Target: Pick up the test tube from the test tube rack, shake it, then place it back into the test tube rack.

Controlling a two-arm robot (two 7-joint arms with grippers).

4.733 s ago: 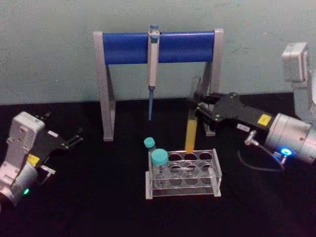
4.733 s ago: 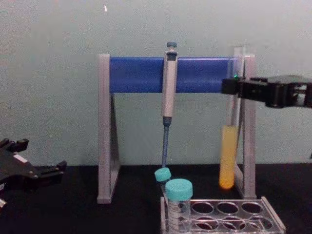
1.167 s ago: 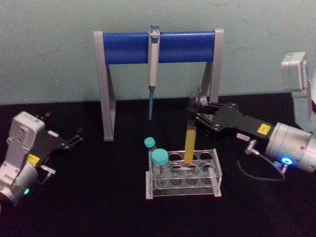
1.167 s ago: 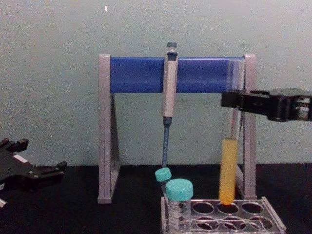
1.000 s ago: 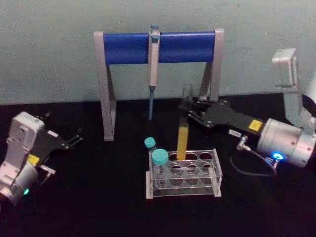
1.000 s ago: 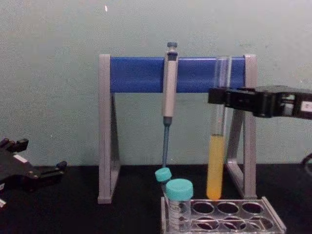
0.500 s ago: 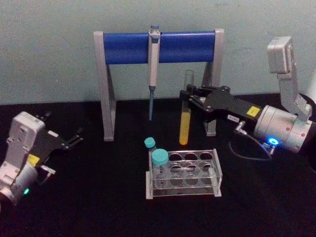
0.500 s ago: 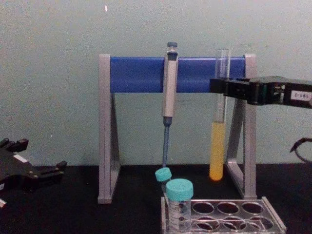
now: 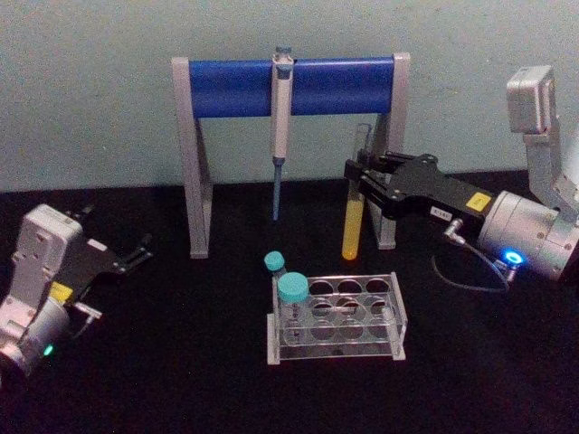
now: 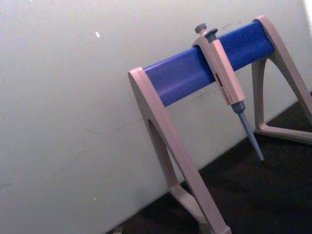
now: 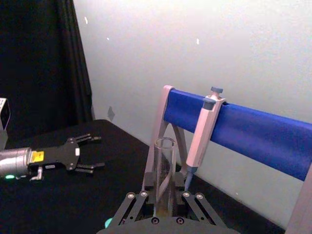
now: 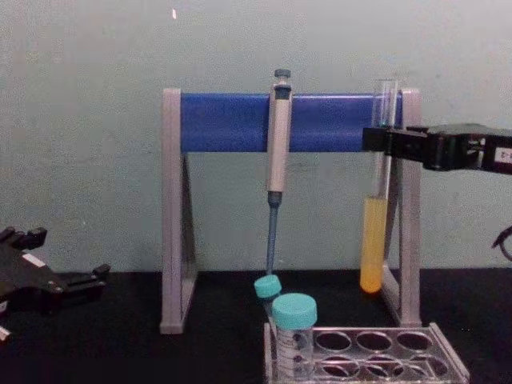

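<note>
Plainly, the chest view gives the height the head view flattens: the tube hangs upright, its bottom well above the rack. The right gripper, arm reaching in level, clamps its upper part. The left gripper sits parked, fingers spread.

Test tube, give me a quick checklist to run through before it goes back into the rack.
1. Grip: right tool shut on the test tube at its upper part: ok.
2. Tube near upright, yellow liquid at the bottom: ok.
3. Tube tip higher than the test tube rack top: ok.
4. Tip lined up over a hole: not ok, it hangs behind the rack.
5. Free holes: ok; teal-capped tubes stand at the left end.
6. Left tool parked open at the left, apart from the rack: ok.
</note>
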